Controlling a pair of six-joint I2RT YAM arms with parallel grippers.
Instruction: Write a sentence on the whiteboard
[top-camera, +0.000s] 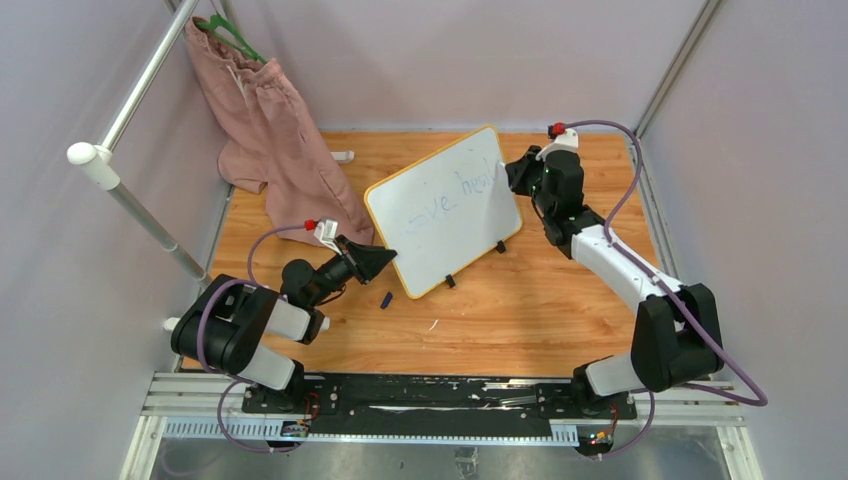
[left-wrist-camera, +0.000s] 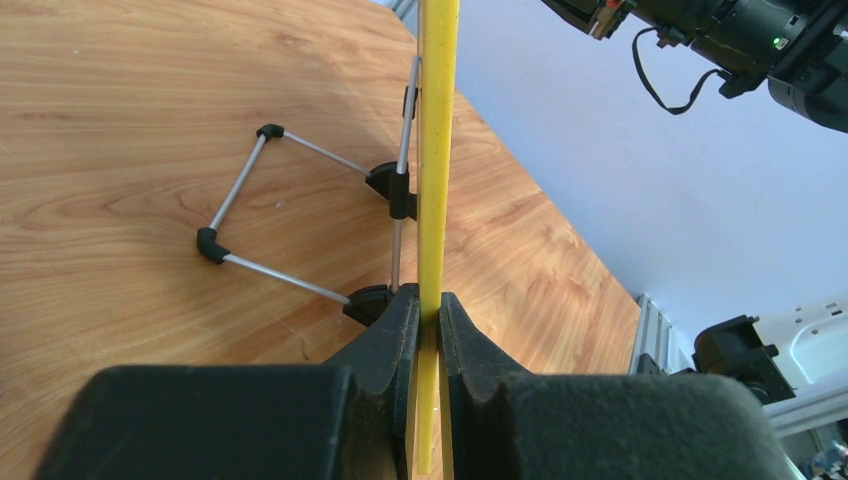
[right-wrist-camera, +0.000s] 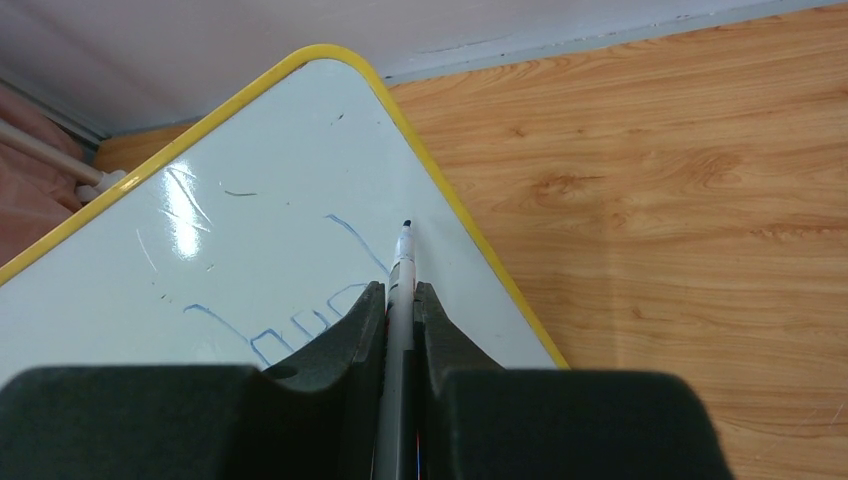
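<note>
At the whiteboard (top-camera: 445, 215), right hand (right-wrist-camera: 400, 297) holds marker (right-wrist-camera: 402, 262) (left hand (left-wrist-camera: 428, 308) grips edge).

The board (top-camera: 445, 210) stands tilted mid-table, walling off the far side; its wire stand (left-wrist-camera: 207, 244) juts out behind. A pink cloth (top-camera: 275, 135) crowds the far-left corner. The left gripper (top-camera: 390, 259) clamps the board's near-left corner, the right gripper (top-camera: 513, 172) holds a pen (right-wrist-camera: 401, 280) at its right edge. Bare table (top-camera: 520, 320) in front, save a small dark piece (top-camera: 386, 300)
</note>
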